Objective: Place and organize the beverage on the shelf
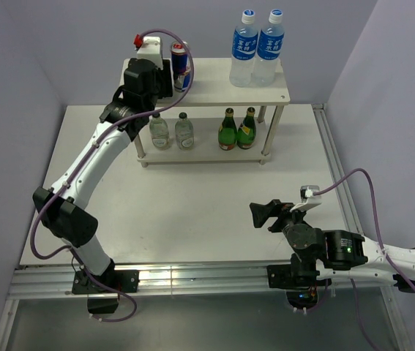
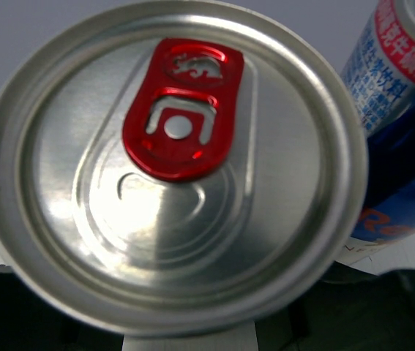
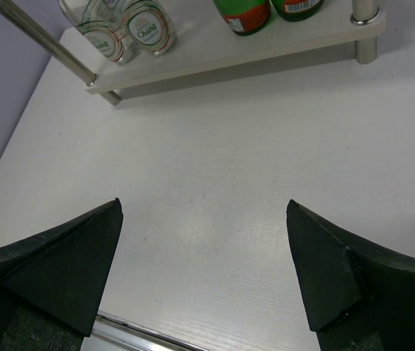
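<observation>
A slim can (image 2: 174, 175) was clasped by the left gripper (image 1: 159, 73) at the upper left of the overhead view, over the left end of the shelf's (image 1: 214, 91) top board. Whether it rested on the board could not be told. It was held upright, long axis vertical, its red tab (image 2: 185, 110) turned up toward the wrist view, judged so that it could be stood just beside the second can (image 1: 181, 66) as a pair. The blue-label bottles (image 1: 257, 45) were grouped at upper right. The clear bottles (image 1: 171, 131) and green bottles (image 1: 237, 129) were ranged on the lower board. The right gripper (image 1: 266, 214) was spread wide and empty at lower right.
</observation>
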Available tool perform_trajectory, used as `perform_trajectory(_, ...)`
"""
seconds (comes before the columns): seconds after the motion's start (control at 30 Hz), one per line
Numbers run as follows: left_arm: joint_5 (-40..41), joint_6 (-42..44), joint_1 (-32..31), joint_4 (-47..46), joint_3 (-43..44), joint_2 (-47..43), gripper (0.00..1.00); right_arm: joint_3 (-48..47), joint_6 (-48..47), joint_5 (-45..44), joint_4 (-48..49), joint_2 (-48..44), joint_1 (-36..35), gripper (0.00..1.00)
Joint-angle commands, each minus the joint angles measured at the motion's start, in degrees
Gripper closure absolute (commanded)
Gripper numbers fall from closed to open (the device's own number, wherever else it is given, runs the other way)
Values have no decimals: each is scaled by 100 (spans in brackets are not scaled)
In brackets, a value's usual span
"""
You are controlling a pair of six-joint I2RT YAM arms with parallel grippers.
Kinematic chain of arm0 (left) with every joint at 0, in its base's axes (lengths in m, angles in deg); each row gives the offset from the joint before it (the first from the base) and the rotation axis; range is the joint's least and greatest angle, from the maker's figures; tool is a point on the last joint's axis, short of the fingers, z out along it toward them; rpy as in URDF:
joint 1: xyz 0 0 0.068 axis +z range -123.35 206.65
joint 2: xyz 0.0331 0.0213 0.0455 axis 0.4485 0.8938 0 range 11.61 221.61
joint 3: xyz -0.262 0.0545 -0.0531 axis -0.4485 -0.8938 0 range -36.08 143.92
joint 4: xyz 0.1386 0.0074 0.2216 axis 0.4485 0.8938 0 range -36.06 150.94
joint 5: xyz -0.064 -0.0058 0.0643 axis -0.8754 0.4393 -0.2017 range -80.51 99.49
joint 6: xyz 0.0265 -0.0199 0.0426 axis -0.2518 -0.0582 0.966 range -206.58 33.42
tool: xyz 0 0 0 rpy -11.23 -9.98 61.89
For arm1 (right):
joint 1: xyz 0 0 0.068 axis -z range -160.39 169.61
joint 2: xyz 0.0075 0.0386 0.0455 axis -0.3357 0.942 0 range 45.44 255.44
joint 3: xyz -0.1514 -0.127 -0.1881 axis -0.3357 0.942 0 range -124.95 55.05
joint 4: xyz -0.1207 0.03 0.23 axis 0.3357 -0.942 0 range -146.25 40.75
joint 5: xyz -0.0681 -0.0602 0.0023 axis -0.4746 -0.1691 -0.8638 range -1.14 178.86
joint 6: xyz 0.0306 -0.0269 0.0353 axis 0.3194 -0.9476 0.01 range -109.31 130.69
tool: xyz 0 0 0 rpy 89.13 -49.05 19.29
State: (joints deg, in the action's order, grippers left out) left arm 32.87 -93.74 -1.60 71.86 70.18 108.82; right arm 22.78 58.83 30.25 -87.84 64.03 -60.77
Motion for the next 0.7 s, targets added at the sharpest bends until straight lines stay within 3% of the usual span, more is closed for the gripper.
perform_trajectory(0.0,-53,-101,48,-420,141,-88,72,19,20,-125,141,-31,-48,0)
perform_trajectory(0.17,-17,-154,48,-446,18,-176,31,10,20,-133,132,-13,-39,0)
perform_trajectory(0.27,9,-154,56,-482,-96,-255,20,2,29,-142,123,-31,-48,0)
perform_trajectory(0.37,0,-172,48,-429,-88,-299,14,10,20,-133,123,-48,-39,0)
perform_trajectory(0.67,-35,-505,48,-192,-561,-808,10,19,11,-133,141,-92,-39,0)
